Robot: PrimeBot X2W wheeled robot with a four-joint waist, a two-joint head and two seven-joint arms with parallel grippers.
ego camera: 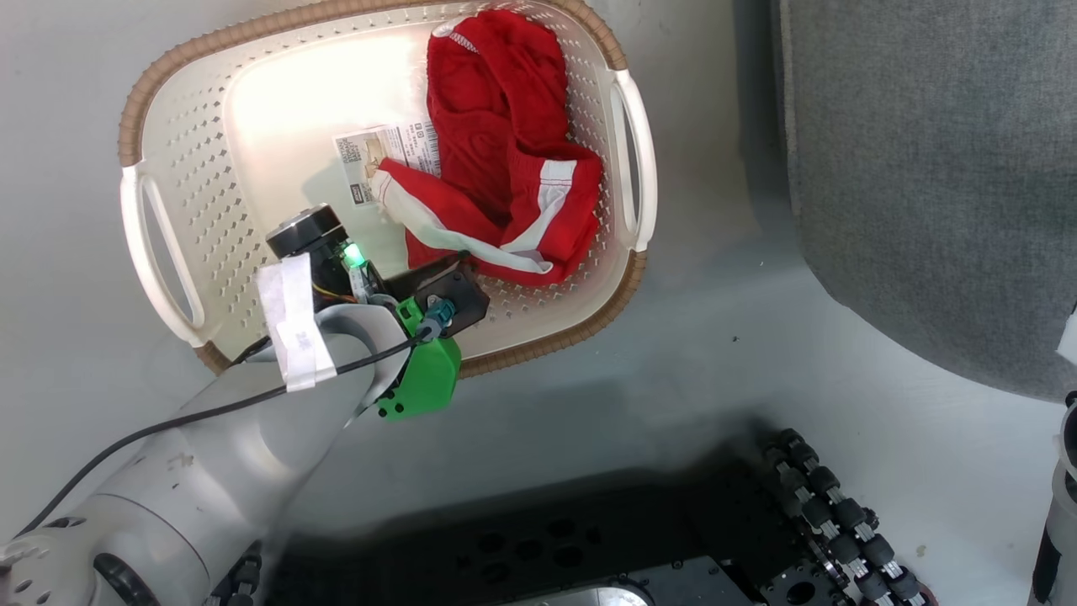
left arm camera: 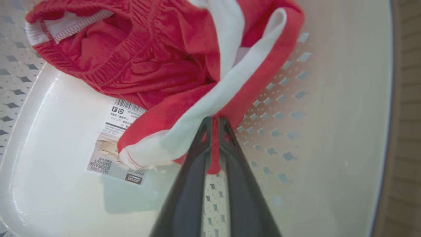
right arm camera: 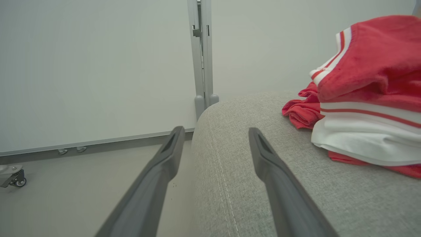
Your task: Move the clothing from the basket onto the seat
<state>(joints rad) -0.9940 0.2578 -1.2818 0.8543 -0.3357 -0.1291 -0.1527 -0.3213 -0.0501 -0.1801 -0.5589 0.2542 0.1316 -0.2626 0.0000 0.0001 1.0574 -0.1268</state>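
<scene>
A red garment with white stripes, part of the clothing (ego camera: 496, 143), lies bunched at the right side of the cream perforated basket (ego camera: 135, 109). My left gripper (ego camera: 461, 257) reaches down into the basket at the garment's near edge. In the left wrist view the left gripper (left arm camera: 214, 120) is shut on a red and white fold of the garment (left arm camera: 158, 59), just above the basket floor (left arm camera: 345, 98). My right gripper (right arm camera: 215, 131) hangs open over the rounded edge of the grey seat (right arm camera: 246, 184). Another red and white garment (right arm camera: 371, 92) rests on the seat to its right.
A paper label (ego camera: 395, 151) lies on the basket floor beside the garment. The grey seat (ego camera: 925, 168) stands right of the basket across a strip of pale floor. My dark wheeled base (ego camera: 547, 547) sits below. A white wall panel with a grey post (right arm camera: 202, 56) stands beyond the seat.
</scene>
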